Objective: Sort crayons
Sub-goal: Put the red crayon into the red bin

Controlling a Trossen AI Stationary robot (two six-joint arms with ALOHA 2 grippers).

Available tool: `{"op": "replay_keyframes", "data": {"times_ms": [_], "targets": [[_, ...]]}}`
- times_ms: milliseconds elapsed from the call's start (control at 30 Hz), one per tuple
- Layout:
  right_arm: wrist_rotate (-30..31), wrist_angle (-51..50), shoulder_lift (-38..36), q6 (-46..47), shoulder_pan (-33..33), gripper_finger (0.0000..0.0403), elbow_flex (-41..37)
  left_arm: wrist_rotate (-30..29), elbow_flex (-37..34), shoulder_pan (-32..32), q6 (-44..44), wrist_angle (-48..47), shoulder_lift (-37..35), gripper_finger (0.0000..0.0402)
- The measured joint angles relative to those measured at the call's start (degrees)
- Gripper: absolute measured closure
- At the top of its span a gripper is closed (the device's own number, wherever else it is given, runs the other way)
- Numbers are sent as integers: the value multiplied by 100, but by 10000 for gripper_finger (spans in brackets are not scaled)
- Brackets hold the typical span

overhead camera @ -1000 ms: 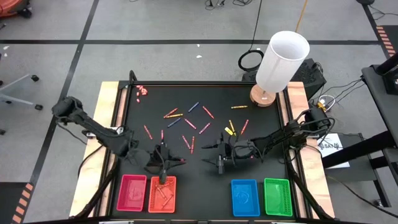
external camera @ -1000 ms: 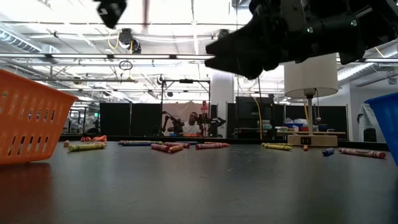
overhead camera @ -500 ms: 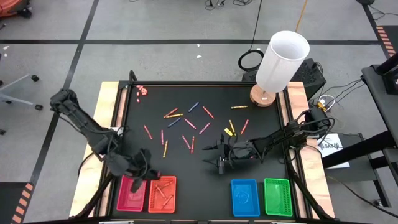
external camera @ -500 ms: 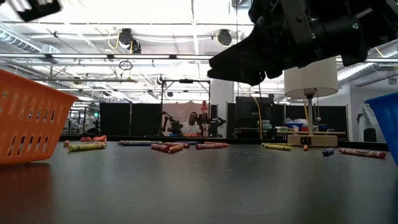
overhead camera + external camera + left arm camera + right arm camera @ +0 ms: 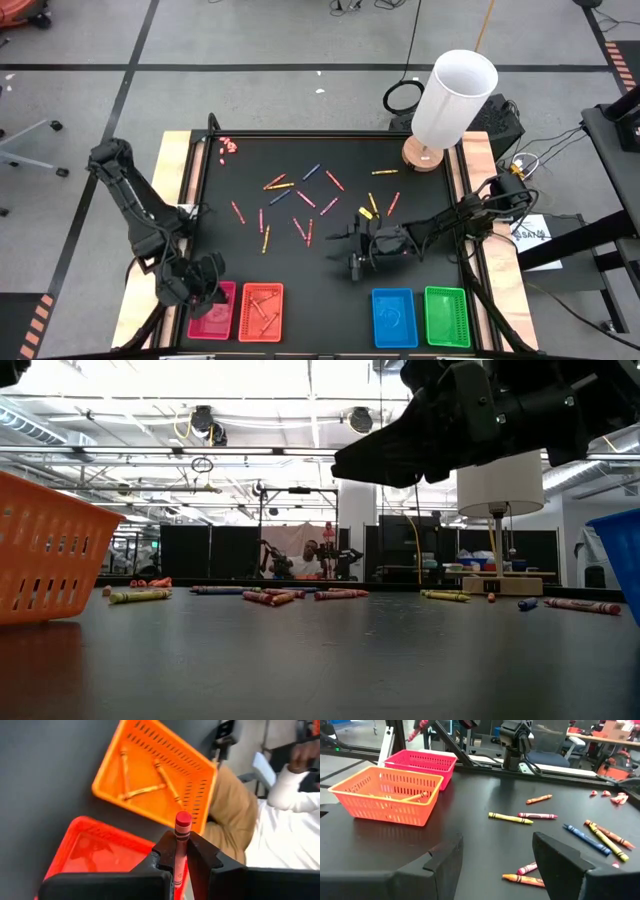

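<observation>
L gripper [image 5: 181,865]: clamped on a red crayon [image 5: 180,845], over red tray [image 5: 213,310].
R gripper [image 5: 495,865]: fingers spread, empty, mid-table.
Crayons [image 5: 300,200]: scattered mid-table; some in orange tray [image 5: 262,311].

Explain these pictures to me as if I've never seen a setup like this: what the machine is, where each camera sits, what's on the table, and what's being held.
This is a robot with two dark arms working at a black table, each ending in a two-finger gripper.

One picture looks straight down from above. One sits at table height, looking across into the room. The other two come from cameras on each wrist.

Loose crayons are scattered mid-table. Along the near edge stand four trays: red tray, orange tray with a few crayons inside, blue tray and green tray. A lamp stands at a far corner.

The left gripper is shut on a red crayon, above the red tray. The right gripper hangs open and empty over the table.
</observation>
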Motion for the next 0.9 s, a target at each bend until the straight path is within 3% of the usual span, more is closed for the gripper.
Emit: {"op": "replay_keyframes", "data": {"times_ms": [133, 700, 900], "targets": [[-2, 9, 0, -17, -68, 181, 0, -206, 0, -196, -294, -313, 83, 375], [-4, -17, 0, 167, -99, 181, 0, -20, 0, -418, -1131, -508, 905, 372], [-4, -17, 0, 160, -99, 181, 0, -20, 0, -418, -1132, -537, 1056, 320]]}}
